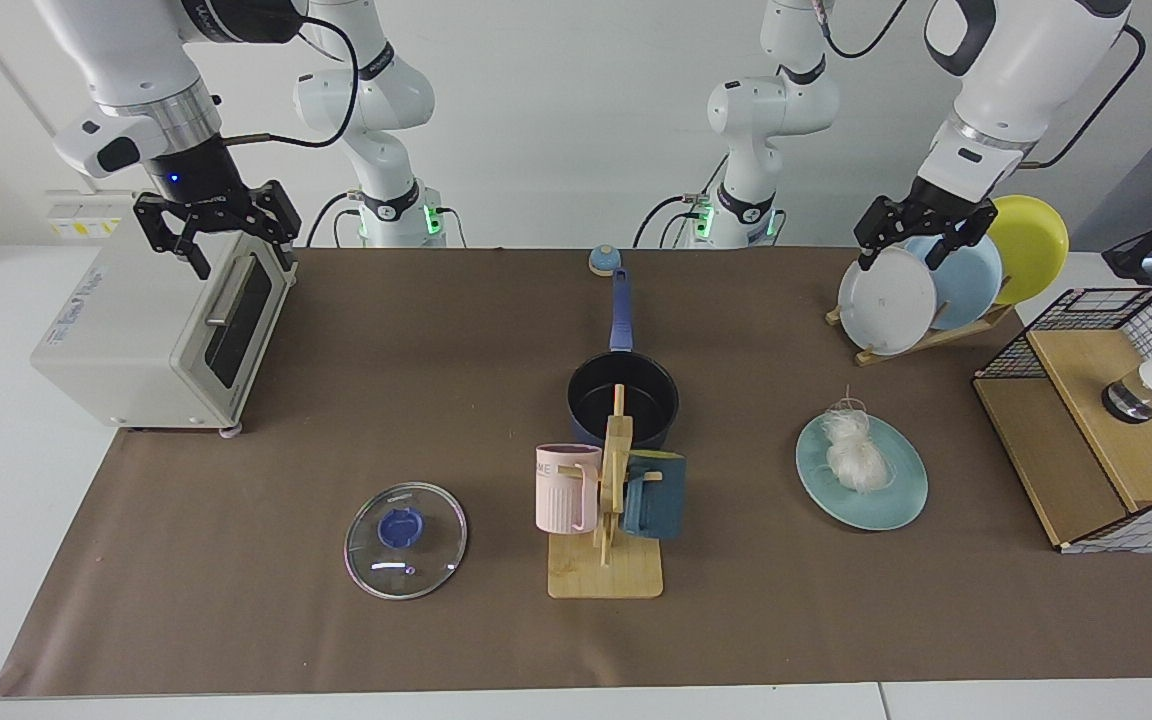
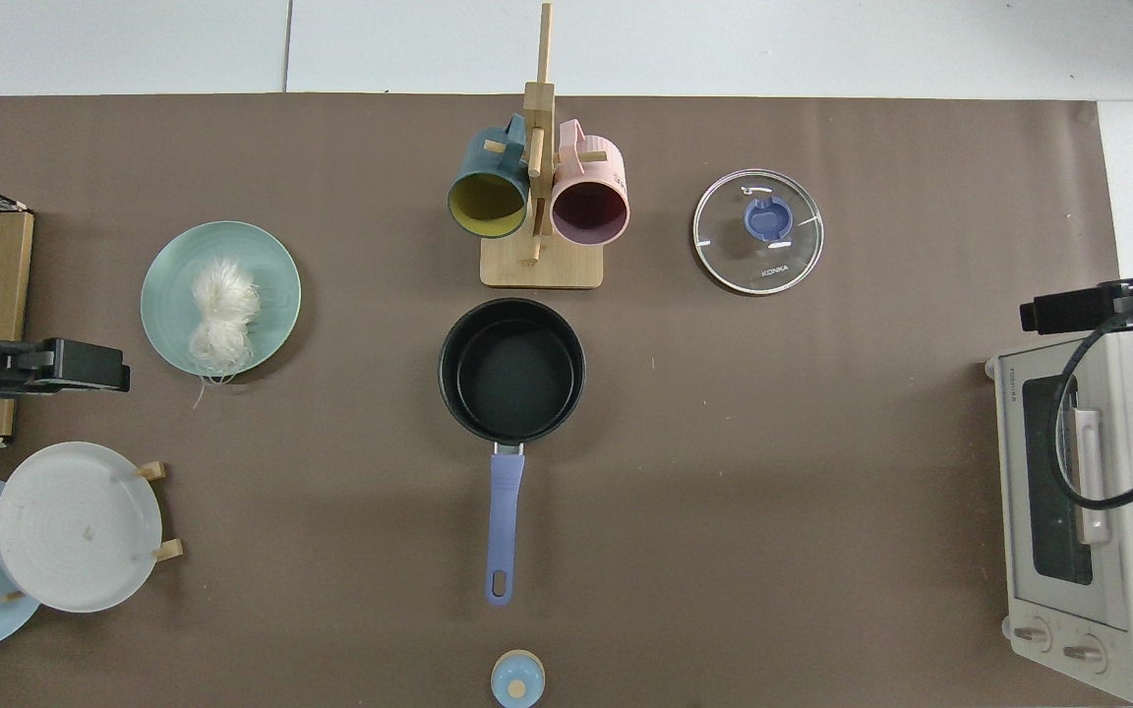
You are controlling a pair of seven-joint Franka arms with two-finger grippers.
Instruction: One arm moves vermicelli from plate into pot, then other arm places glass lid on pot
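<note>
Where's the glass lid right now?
The glass lid lies flat on the brown mat, toward the facing view's lower left, beside the mug rack, apart from the pot.

The pot [image 1: 623, 402] stands mid-surface in the facing view, its handle [image 1: 621, 312] pointing back toward the robots, where a small knobbed object [image 1: 604, 260] sits just past its end. Directly before the pot stands a mug rack [image 1: 608, 520] carrying two mugs. The vermicelli [image 1: 856, 452] lies on the plate [image 1: 876, 505] at the view's right of the pot; the glass lid [image 1: 405, 541] lies flat at the front left. A toaster oven [image 1: 166, 335] stands far left, a plate rack [image 1: 931, 280] at back right, a wire-sided box [image 1: 1101, 420] far right.
</note>
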